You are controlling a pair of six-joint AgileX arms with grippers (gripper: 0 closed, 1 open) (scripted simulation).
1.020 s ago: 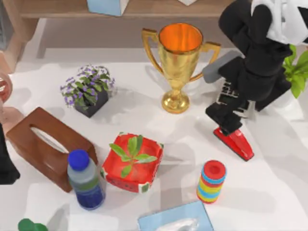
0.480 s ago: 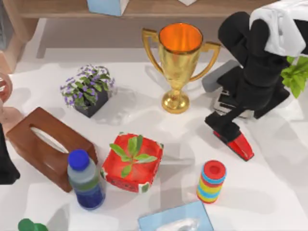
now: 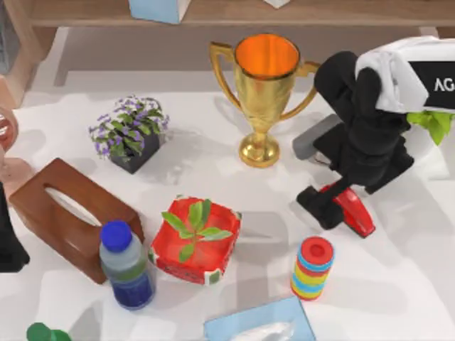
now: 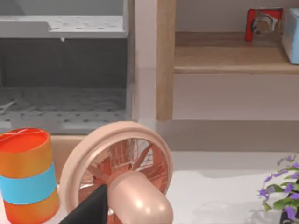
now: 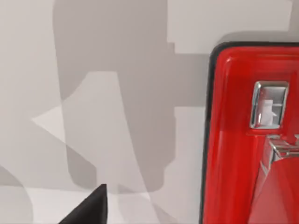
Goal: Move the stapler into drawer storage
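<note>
White table (image 3: 398, 284) under soft grey shadows, wooden shelving along the far edge.

Right gripper (image 3: 328, 208) down low at the table's right side, black fingers planted at the far-left end of the stapler (image 3: 352, 212); cannot tell whether open, closed or gripping. Seen close from the right wrist: glossy red stapler body with a black edge line and a small silver piece, lying flat on the white surface beside one dark fingertip (image 5: 88, 207).

Stapler lying right of the gold trophy (image 3: 266, 92) and nearer the camera edge, long axis diagonal, one end under the gripper and the free end pointing toward the lower right. Stack of coloured rings (image 3: 313, 268) just below the stapler, apart from it. Grey block (image 3: 313, 136) forming part of the right arm.

Left of the trophy, a dark pot of purple flowers (image 3: 131, 131); below the trophy, a red square planter (image 3: 195, 241) holding a small green plant, with a blue-capped bottle (image 3: 126, 264) and a brown tissue box (image 3: 67, 213) farther left.

Left gripper (image 3: 8, 249) parked at the table's left edge, near a pink fan (image 4: 124, 170) and an orange can (image 4: 27, 175).
</note>
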